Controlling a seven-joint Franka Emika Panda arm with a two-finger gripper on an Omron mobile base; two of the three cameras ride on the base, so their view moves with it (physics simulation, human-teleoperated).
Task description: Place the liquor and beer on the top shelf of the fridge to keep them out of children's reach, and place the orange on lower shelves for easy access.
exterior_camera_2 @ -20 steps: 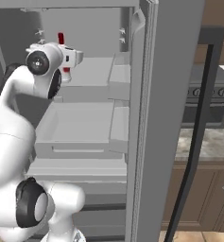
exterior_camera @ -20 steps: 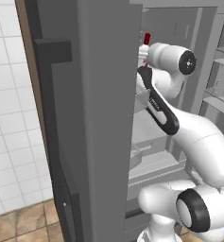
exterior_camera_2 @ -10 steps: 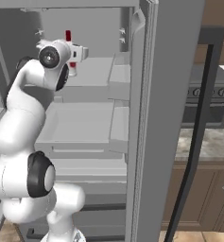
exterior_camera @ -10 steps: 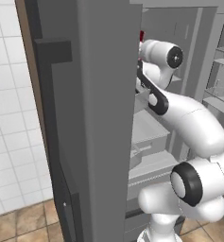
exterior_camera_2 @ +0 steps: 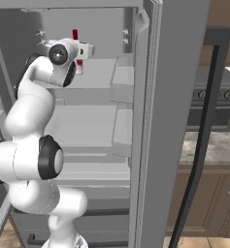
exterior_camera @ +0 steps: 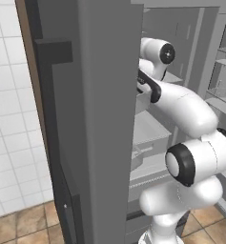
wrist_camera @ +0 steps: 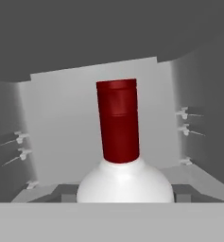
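Holding the liquor [wrist_camera: 121, 142] inside the fridge [exterior_camera_2: 160, 121], its red cap fronts the hand view.

Even, diffuse rendered lighting with no single visible source and no glare. The thick flat grey fridge door [exterior_camera: 100, 119] reads as a dark, uniformly shaded slab in the left base view, while the pale grey shelf panels [exterior_camera_2: 94, 77] appear brighter in the right base view. In the hand view the compartment ceiling is dim, the back wall lighter, and the slim white bottle with a red cap [wrist_camera: 118, 123] carries a soft highlight on its shoulder. Edges look slightly soft; no lens distortion is apparent.
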